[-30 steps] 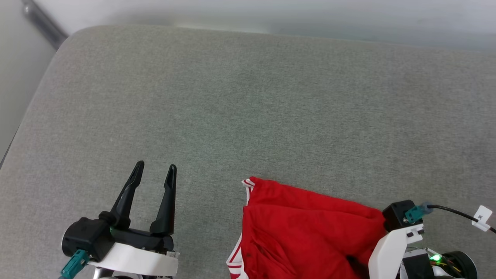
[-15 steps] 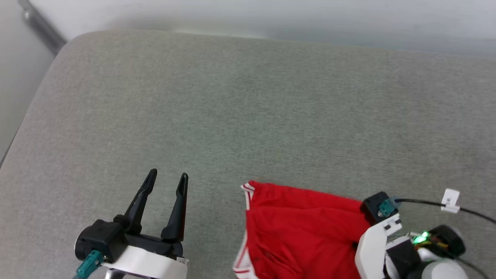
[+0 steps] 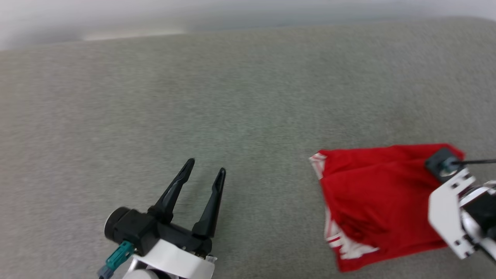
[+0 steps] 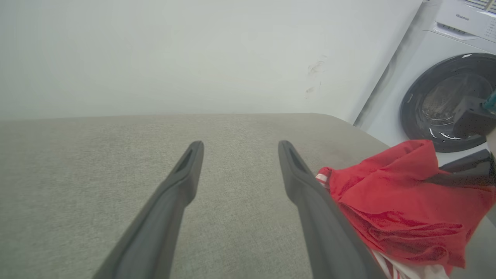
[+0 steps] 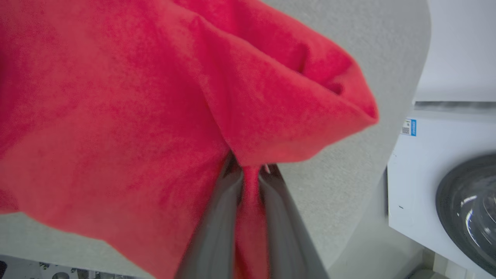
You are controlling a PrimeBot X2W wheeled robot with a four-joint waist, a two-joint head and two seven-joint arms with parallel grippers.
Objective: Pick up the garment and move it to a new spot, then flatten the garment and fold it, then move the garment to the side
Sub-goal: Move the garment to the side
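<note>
Garment (image 3: 372, 201), one crumpled red piece with white striped trim, is pinched by the right claw (image 5: 250, 170) over the grey woven bench (image 3: 232, 97); the left claw (image 3: 205, 166) is held spread.

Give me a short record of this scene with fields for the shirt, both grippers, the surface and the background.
garment: red, bunched, striped trim showing along one edge
right gripper: shut on a fold of the garment
left gripper: open, empty, apart from the garment
surface: grey fabric top under the garment
background: white washing machine with dark round door
</note>
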